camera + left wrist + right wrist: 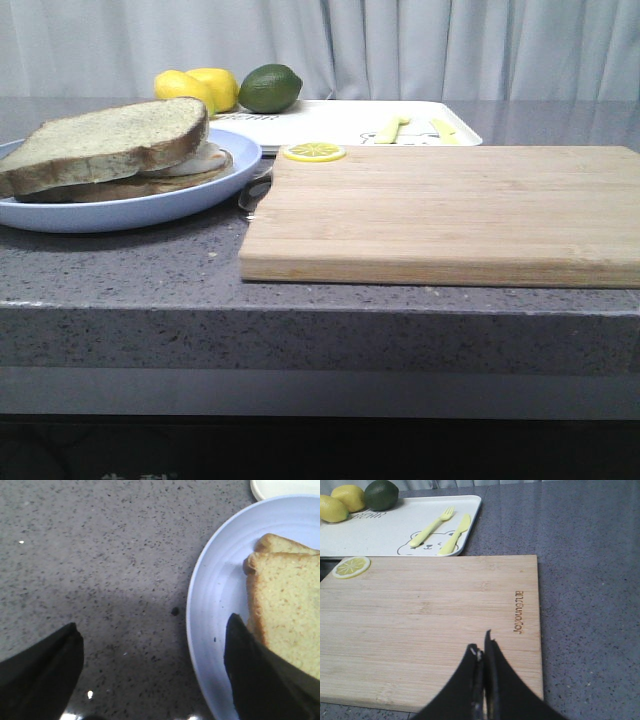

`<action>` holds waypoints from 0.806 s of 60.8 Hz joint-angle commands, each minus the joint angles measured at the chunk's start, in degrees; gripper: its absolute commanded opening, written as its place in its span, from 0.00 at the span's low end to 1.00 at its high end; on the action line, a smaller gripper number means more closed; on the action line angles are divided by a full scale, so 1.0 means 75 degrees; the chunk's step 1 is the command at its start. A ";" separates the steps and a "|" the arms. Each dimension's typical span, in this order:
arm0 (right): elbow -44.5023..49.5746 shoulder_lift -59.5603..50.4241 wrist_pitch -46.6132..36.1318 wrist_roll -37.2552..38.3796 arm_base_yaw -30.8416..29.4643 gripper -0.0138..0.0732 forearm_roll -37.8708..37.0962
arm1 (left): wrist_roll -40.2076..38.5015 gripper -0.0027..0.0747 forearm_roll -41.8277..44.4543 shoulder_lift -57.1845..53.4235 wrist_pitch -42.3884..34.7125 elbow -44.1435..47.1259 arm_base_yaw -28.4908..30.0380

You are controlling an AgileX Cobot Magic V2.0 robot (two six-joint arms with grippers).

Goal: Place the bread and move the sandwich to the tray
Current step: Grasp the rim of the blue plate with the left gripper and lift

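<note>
Closed right hand [483, 647] over cutting board [420, 625], tray [380, 530] beyond

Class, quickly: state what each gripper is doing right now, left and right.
Left gripper: open, holding nothing, one finger over the blue plate beside the sandwich.
Right gripper: closed, empty, above the cutting board.

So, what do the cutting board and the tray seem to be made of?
The cutting board looks like bamboo or light wood: pale strips with grain, matte, with a burned-in logo. The tray seems to be matte white plastic or melamine, with a printed bear drawing; I cannot say which.
</note>
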 commanded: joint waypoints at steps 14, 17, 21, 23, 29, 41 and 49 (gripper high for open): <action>-0.0171 0.0034 -0.0690 0.0001 -0.0003 0.09 0.0080 | 0.0014 0.77 -0.0097 0.0885 0.0005 -0.0643 -0.0136; -0.0171 0.0034 -0.0697 0.0001 -0.0003 0.09 0.0082 | 0.0014 0.77 -0.0097 0.0981 0.0005 -0.0643 -0.0136; -0.0171 0.0034 -0.0703 0.0001 -0.0003 0.09 0.0082 | 0.0014 0.77 -0.0097 0.1112 0.0005 -0.0643 -0.0136; -0.0171 0.0034 -0.0703 0.0001 -0.0003 0.09 0.0082 | 0.0014 0.76 -0.0114 0.1145 0.0005 -0.0643 -0.0136; -0.0171 0.0034 -0.0725 0.0001 -0.0003 0.09 0.0104 | 0.0014 0.70 -0.0260 0.1238 0.0005 -0.0643 -0.0136; -0.0171 0.0034 -0.0742 0.0001 -0.0003 0.09 0.0113 | 0.0014 0.22 -0.0404 0.1275 0.0034 -0.0643 -0.0136; -0.0171 0.0034 -0.0742 0.0001 -0.0003 0.09 0.0128 | 0.0014 0.01 -0.0403 0.1275 -0.0122 -0.0643 -0.0136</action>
